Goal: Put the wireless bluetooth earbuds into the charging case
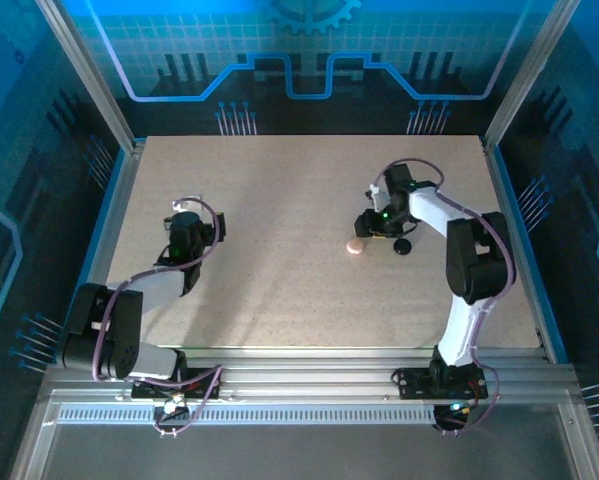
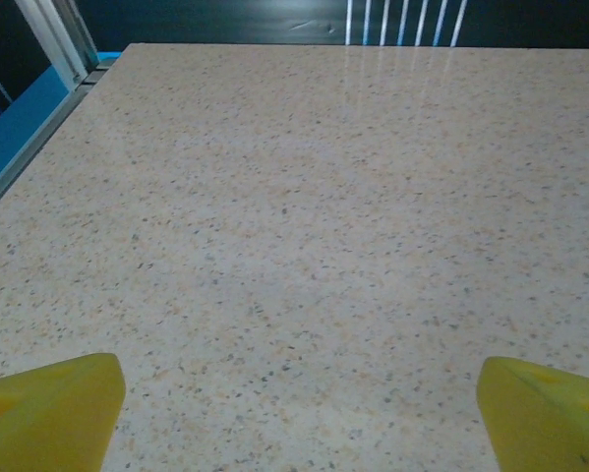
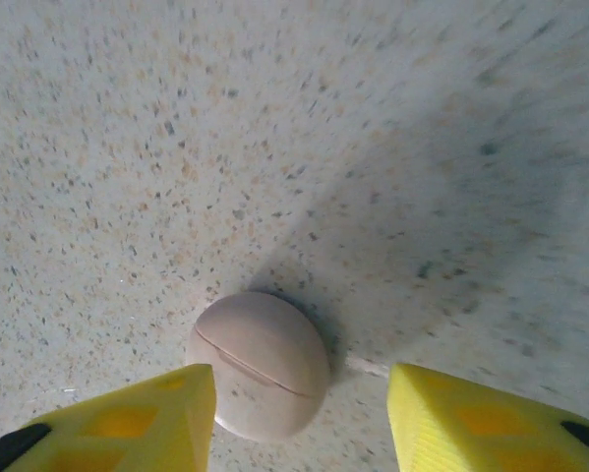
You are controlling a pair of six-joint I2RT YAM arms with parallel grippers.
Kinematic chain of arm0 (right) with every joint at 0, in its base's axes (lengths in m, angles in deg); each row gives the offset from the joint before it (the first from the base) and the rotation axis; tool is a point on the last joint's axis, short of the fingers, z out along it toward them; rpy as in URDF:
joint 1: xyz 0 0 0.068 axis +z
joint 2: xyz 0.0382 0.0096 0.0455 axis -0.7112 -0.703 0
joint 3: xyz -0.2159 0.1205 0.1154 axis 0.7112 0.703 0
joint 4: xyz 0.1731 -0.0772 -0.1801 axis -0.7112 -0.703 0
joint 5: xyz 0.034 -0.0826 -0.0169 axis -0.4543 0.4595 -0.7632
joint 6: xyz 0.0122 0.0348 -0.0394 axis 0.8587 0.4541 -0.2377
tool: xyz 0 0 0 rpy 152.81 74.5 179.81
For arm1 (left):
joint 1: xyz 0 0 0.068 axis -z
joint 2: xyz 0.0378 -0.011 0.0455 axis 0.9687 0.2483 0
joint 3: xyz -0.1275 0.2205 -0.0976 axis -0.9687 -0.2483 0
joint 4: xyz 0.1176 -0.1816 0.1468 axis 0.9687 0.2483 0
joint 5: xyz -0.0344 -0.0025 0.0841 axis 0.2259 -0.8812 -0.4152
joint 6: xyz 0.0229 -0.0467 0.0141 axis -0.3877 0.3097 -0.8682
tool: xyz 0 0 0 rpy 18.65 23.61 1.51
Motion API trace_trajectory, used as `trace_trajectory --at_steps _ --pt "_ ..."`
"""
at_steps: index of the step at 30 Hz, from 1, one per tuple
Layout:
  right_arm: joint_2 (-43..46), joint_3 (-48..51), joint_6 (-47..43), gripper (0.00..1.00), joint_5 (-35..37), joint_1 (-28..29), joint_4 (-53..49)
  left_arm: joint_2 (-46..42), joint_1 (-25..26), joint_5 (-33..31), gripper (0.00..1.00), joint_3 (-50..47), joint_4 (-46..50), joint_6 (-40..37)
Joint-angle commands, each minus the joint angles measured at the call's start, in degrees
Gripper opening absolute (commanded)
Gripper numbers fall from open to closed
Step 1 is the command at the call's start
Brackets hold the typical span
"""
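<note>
The charging case, a round pale pink puck with its lid seam closed, lies on the speckled table right of centre. My right gripper hangs just over it, open. The left yellow finger is at the case's edge. The right yellow finger stands clear of it with bare table between. From above, the right gripper sits just behind the case. My left gripper is open over bare tabletop, at the left of the table. The earbuds are out of view.
A small black round disc lies just right of the case, under the right arm. Metal frame rails border the table on the left and right.
</note>
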Motion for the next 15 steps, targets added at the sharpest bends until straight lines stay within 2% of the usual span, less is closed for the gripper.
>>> trace_trajectory --at_steps 1,2,5,8,12,15 --pt "7.8 4.6 0.7 0.81 7.3 -2.2 5.1 1.7 -1.1 -3.3 0.99 -0.6 -3.4 1.2" --pt "10.1 6.7 0.5 1.0 10.2 -2.6 7.8 1.8 -1.1 -4.2 0.99 -1.2 -5.0 1.0" --pt "17.3 15.1 -0.1 1.0 17.6 -3.8 16.8 3.8 -2.1 -3.4 0.99 -5.2 -15.4 2.5" --pt "24.7 24.8 -1.9 1.0 23.7 -5.4 27.3 3.9 -2.0 -2.4 0.99 -6.1 -17.4 1.9" --pt "30.5 37.7 -3.6 1.0 25.5 -8.7 43.2 4.2 -1.2 -1.3 0.99 -7.3 -19.7 0.7" --pt "31.0 43.5 -3.6 1.0 25.6 -10.8 52.5 5.1 -1.0 0.9 0.99 -7.4 -20.6 -0.3"
